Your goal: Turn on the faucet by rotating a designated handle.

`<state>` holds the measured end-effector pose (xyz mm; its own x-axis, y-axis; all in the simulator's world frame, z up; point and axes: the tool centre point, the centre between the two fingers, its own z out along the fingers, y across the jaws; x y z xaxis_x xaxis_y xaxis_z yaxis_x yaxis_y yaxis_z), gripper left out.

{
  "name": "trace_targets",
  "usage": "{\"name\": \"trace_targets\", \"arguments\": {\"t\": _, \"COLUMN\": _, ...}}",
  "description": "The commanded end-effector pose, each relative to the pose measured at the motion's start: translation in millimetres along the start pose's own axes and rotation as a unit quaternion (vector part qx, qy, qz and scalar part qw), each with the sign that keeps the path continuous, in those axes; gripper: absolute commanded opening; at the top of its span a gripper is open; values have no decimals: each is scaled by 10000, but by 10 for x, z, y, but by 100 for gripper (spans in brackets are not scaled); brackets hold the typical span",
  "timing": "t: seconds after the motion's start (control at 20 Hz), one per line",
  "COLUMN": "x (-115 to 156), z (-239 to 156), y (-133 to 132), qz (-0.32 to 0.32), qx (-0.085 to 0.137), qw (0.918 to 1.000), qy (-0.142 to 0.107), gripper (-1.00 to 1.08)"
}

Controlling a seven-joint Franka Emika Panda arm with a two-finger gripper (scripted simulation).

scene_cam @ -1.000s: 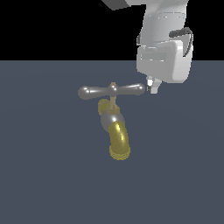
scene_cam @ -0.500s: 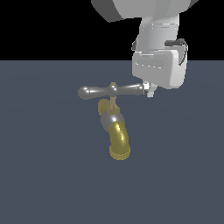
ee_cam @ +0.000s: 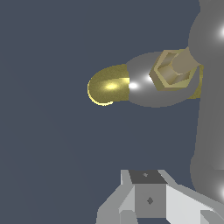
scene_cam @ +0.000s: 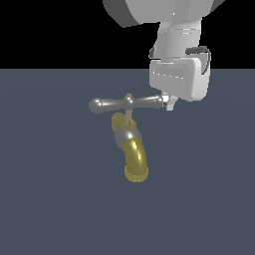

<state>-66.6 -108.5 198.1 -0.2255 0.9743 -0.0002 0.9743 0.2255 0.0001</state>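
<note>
Your end effector (scene_cam: 169, 103) sits right at one bulbous end of the handle (scene_cam: 127, 103) — the end toward the exterior view's right — and from that camera its tip looks to be touching or just beside that knob. You cannot tell from either view whether the fingers are spread or pressed together: the white housing hides them in the exterior view, and the wrist view shows only a grey-white block at the frame edge.

The handle runs as 1 long silver-grey crossbar away from the end effector, with its brass hub (ee_cam: 175, 70) at the middle. Under the hub the faucet (scene_cam: 128, 137) drops to its rounded body, and the curved spout (scene_cam: 135, 162) reaches out over the dark bench (scene_cam: 50, 199), well clear of your tool.

The step in hand looks like a push on the crossbar end to swing it about the hub. To do it well:

- Keep contact on the knob itself, as far from the hub as you can — that gives the most leverage.
- Push across the bar, not along it, or you will only press into the stem.
- Follow an arc round the hub so the rounded end does not slip off.
- Hold your height level with the bar.
</note>
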Motion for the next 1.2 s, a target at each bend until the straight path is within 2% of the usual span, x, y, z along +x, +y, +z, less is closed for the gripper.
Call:
{"name": "trace_targets", "arguments": {"t": 0.0, "x": -6, "z": 1, "y": 64, "qz": -2, "qx": 0, "qw": 10000, "qy": 0, "gripper": -100}}
{"name": "trace_targets", "arguments": {"t": 1.15, "x": -95, "z": -1, "y": 724, "qz": -4, "qx": 0, "qw": 10000, "qy": 1, "gripper": -100}}
